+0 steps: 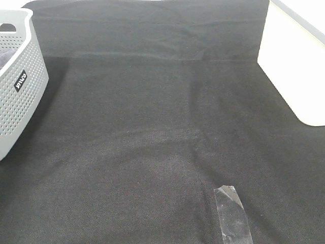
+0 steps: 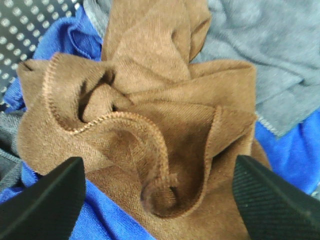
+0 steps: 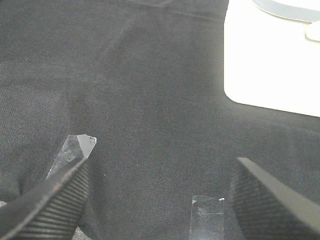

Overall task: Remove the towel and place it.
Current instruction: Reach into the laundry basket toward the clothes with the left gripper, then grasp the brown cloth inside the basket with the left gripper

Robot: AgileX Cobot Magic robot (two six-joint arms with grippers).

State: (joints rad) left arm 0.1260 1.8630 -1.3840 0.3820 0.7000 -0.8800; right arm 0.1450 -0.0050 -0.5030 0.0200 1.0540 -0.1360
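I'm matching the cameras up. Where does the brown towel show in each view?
Exterior high: not visible; only the grey basket shows, at the left edge.
Left wrist: the towel lies crumpled mid-picture, before the open left gripper.
Right wrist: not in it; just black tablecloth, clear tape and part of a white box.
Shared landmark: the basket's perforated wall, exterior high and left wrist.

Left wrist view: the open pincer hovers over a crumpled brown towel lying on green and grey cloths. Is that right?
Not quite. The brown towel lies on a blue cloth and a grey cloth; nothing there is green, as the left wrist view shows. The rest holds: the left pincer is open over the crumpled towel.
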